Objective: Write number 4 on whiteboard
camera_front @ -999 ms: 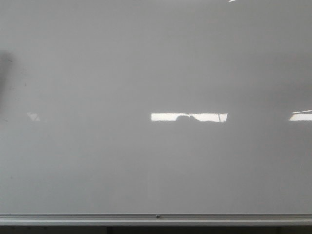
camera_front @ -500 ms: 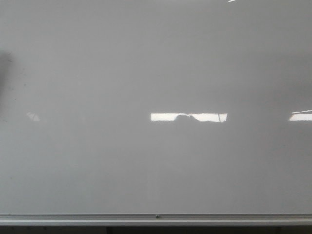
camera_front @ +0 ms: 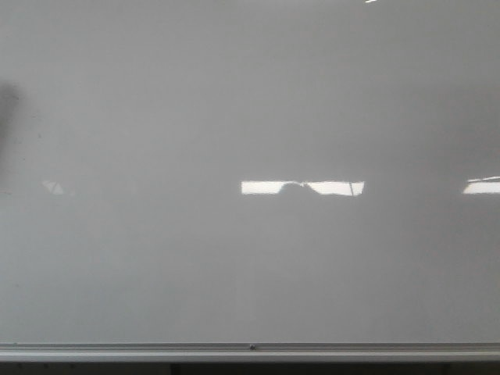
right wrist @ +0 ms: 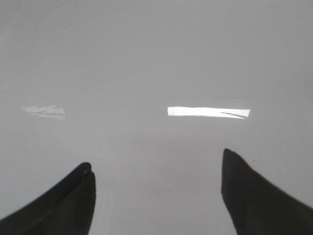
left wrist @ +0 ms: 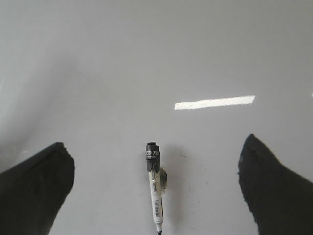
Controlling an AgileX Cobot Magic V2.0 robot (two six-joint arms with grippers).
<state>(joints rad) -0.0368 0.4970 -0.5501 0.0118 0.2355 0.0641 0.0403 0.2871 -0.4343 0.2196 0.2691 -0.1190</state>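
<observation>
Left gripper [left wrist: 155, 196]: your fingers stand wide apart, and a marker [left wrist: 155, 188] rests against the whiteboard ahead of them, tip down; whether anything clamps it, you cannot tell; right gripper [right wrist: 156, 196]: released, empty, idle; number 4: not yet drawn.

The whiteboard [camera_front: 250, 117] stood upright before me, glossy and pale grey-white, filling nearly my whole front view, with a thin silver rail [camera_front: 250, 349] along its bottom edge. Bright white rectangular reflections lay across its middle and at its right edge. I could make out no black strokes of a 4 anywhere on its surface.
</observation>
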